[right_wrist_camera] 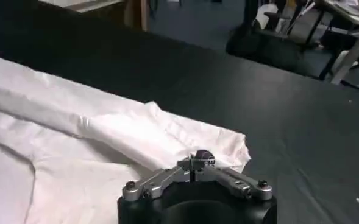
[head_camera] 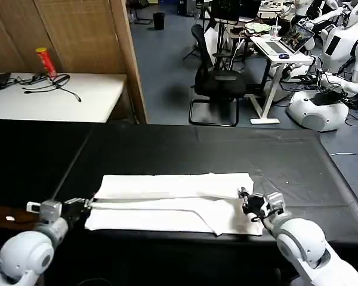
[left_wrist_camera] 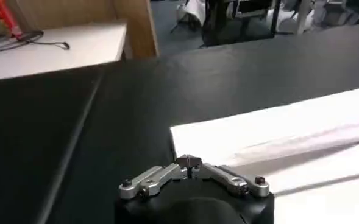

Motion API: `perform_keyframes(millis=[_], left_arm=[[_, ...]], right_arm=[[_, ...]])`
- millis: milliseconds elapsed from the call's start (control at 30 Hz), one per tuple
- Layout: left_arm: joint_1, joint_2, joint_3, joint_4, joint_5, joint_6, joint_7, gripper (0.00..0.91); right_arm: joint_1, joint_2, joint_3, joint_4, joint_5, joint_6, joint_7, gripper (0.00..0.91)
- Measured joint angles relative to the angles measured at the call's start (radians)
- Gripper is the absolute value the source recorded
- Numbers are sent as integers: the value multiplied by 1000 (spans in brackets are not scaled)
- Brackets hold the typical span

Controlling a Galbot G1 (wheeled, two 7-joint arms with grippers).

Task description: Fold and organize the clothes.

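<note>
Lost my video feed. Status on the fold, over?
Left end effector shut at T-shirt's left edge. Right end effector shut on right end. Shirt partly folded lengthwise on black table. Nothing obstructing.

T-shirt on the table, a gripper at each end

The T-shirt lies folded lengthwise near the table's 6 o'clock edge. The left gripper sits at the shirt's 9 o'clock end, the right gripper on its 3 o'clock end. A chair stands beyond the table at 12 o'clock.

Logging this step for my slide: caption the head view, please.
White T-shirt folded lengthwise on black table, left tool and right tool at opposite ends.
</note>
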Motion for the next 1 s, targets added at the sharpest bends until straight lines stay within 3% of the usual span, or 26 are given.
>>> perform_keyframes(millis=[167, 267, 300, 333, 367, 700, 867, 1000], left_arm=[[20, -15, 1, 0, 44, 4, 2, 0], [28, -24, 4, -6, 57, 24, 2, 68], [32, -27, 4, -10, 62, 32, 1, 156], [34, -29, 4, -14, 67, 42, 0, 780], [37, -32, 4, -20, 78, 51, -4, 878], [67, -73, -27, -106, 153, 83, -15, 878], [39, -94, -38, -105, 133, 13, -20, 878], [-34, -113, -17, -48, 63, -48, -18, 878]], right_arm=[[-9, 5, -3, -6, 0, 0, 1, 59], [-13, 3, 4, -3, 2, 0, 3, 234], [-15, 2, 9, 1, 4, 0, 6, 361], [-16, 2, 13, 4, 7, 0, 11, 878], [-17, 1, 17, 7, 11, 0, 16, 878], [-22, 20, 91, 43, 55, 0, 43, 878], [12, 52, 103, 18, 62, 0, 74, 878], [67, 109, 85, -45, 22, 0, 91, 878]])
